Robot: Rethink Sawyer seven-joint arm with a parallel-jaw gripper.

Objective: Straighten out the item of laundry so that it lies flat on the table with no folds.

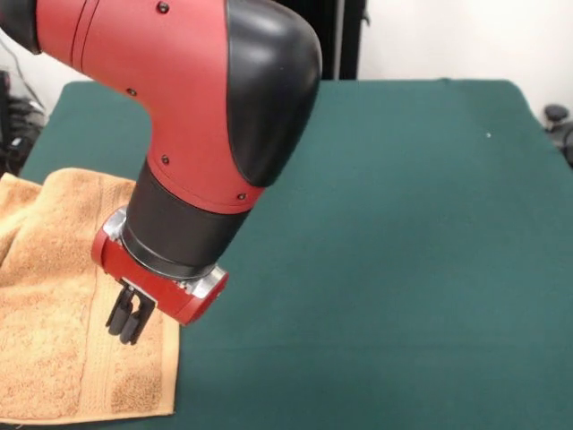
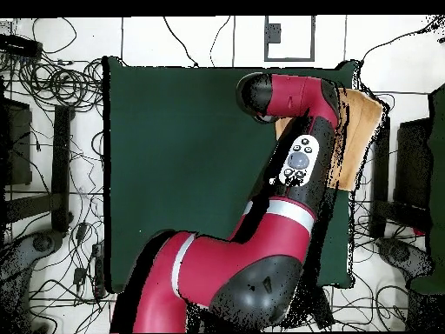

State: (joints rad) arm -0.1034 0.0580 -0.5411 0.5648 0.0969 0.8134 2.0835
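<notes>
The orange-tan towel [image 1: 54, 305] lies at the table's [image 1: 403, 224] front left in the front view, running off the picture's left edge. Its top left part looks creased or folded. A woven border band runs down its right side. My gripper [image 1: 127, 322] hangs over that band near the towel's right edge, with the fingers close together. I cannot tell whether the tips touch the cloth. In the overhead view the towel [image 2: 358, 130] shows at the table's [image 2: 174, 156] right edge, mostly hidden by my arm, which also hides the gripper.
The towel reaches over the table's right edge in the overhead view. Several cables [image 2: 61, 87] and dark equipment [image 2: 17, 156] lie on the floor around the table. A dark object [image 1: 557, 116] stands off the table's right side in the front view.
</notes>
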